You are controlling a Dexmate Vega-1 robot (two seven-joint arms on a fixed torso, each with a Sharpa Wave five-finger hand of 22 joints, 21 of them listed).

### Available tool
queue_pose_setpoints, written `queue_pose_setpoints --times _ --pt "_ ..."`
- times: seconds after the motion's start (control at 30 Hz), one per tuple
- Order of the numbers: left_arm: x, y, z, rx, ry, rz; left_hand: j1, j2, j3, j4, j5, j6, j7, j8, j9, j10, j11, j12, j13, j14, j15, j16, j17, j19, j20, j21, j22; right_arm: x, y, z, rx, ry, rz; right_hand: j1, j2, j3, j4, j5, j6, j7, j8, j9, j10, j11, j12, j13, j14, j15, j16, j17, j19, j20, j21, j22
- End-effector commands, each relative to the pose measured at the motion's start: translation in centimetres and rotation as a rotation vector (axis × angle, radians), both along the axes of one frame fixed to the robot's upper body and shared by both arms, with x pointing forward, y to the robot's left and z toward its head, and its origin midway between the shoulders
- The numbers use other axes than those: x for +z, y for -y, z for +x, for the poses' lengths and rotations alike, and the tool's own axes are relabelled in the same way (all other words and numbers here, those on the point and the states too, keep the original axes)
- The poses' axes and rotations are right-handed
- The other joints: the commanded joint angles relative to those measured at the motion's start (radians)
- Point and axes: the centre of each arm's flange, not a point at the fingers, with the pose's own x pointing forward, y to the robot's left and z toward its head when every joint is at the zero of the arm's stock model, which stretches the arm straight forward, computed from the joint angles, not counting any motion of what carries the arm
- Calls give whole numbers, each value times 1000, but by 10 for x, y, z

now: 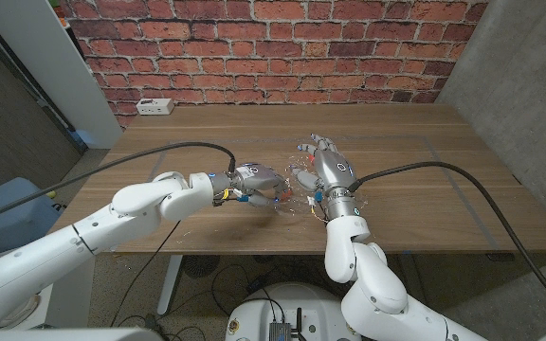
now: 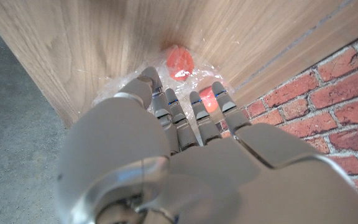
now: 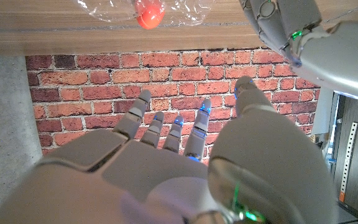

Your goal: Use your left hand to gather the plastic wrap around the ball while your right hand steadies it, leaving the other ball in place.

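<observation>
A sheet of clear plastic wrap (image 1: 293, 192) lies crumpled on the wooden table (image 1: 415, 189) between my two hands. An orange ball (image 2: 180, 64) sits under the wrap just past my left fingertips (image 2: 152, 79); the same ball (image 3: 149, 15) is seen inside the wrap (image 3: 110, 9). A second orange ball (image 2: 207, 99) peeks between my left fingers. My left hand (image 1: 255, 180) reaches to the wrap's left edge with its fingers pinching the film. My right hand (image 1: 331, 170) hovers at the wrap's right side, fingers spread, holding nothing.
A white power strip (image 1: 154, 107) lies at the table's far left corner. A brick wall (image 1: 273, 47) stands behind the table. Black cables run off both arms over the table's near edge.
</observation>
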Motion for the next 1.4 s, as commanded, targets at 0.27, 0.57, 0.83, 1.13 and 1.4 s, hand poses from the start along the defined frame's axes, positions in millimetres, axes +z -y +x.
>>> queue_pose_setpoints --times 0.27,0.57,0.83,1.13,1.4 --pt "78 19 19 -24 175 -52 -3 -33 19 -13 29 100 46 100 55 38 -6 9 8 32 -86 -4 0 20 -5 15 4 6 6 0 37 140 43 0 9 -8 -3 3 -3 9 2 1 16 5 9 2 16 -1 9 4 17 -2 7 3" --pt "88 36 50 -53 190 -75 -17 -28 27 -5 39 71 32 107 71 41 -9 6 11 41 -94 -5 3 30 -6 22 4 5 13 0 16 231 75 -1 10 -10 -4 2 -4 9 2 1 25 6 11 1 25 -6 12 4 26 -5 9 3" --pt "91 53 78 -75 194 -84 -35 -22 32 5 42 43 23 111 83 41 -13 1 14 46 -97 -6 5 39 -9 28 5 7 20 3 -2 242 85 -9 11 -14 -1 1 -7 12 2 1 32 6 12 1 29 -10 14 5 29 -7 10 3" --pt "87 71 107 -113 208 -125 -49 -23 36 9 42 40 17 113 76 55 -15 2 18 60 -107 -4 6 48 -11 34 5 14 29 6 -20 249 88 -14 11 -17 0 0 -9 12 1 1 38 6 13 1 32 -14 15 5 33 -10 10 4" --pt "77 90 125 -143 189 -138 -59 -20 40 12 39 36 16 113 69 64 -22 3 21 71 -109 -3 7 52 -15 38 5 19 35 10 -27 247 93 -17 11 -20 1 -1 -10 13 2 0 41 7 13 1 34 -14 15 6 34 -10 10 4"
